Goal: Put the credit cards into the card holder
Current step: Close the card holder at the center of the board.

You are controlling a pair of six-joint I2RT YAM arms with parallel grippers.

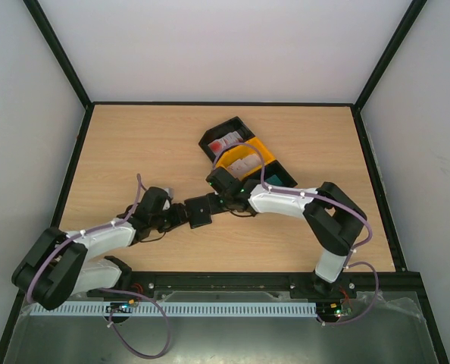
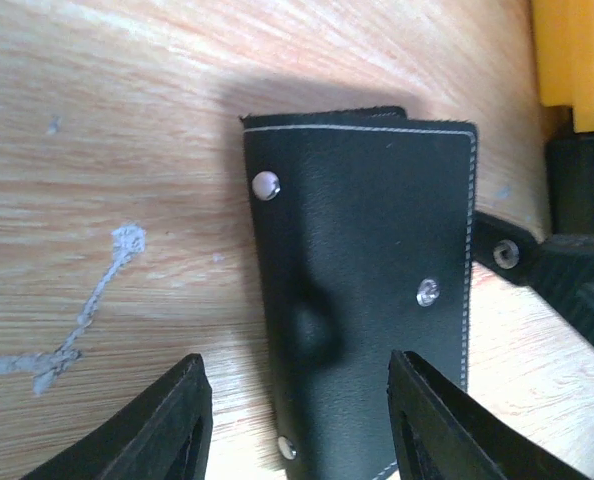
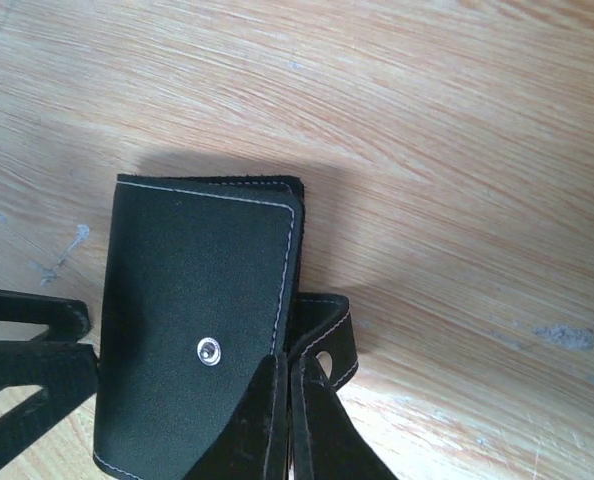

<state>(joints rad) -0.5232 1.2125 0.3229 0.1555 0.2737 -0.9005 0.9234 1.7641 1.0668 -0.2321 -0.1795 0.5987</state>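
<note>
1. Holder lies flat on table near centre, folded shut, black outer side up. Stitched edge and a snap show.
2. L claw hangs over holder's near end, jaws abt halfway apart. One finger stands clear of holder's side w/ bare wood between. The other overlaps the opposite stitched edge. It grips nothing.
3. R claw is closed, fingers pressed tight together. Tips are at holder's long edge, right by the strap. Can't tell if strap or flap is nipped between them.
4. In top view the claws meet holder from opposite sides: L from left, R from right.
5. Red-blotched card lies in far black tray. Pale cards lie in yellow tray. Teal card lies in nearer black tray.
6. Trays sit in a diagonal row, edge to edge, just behind R claw. Holder is near them but apart.
</note>
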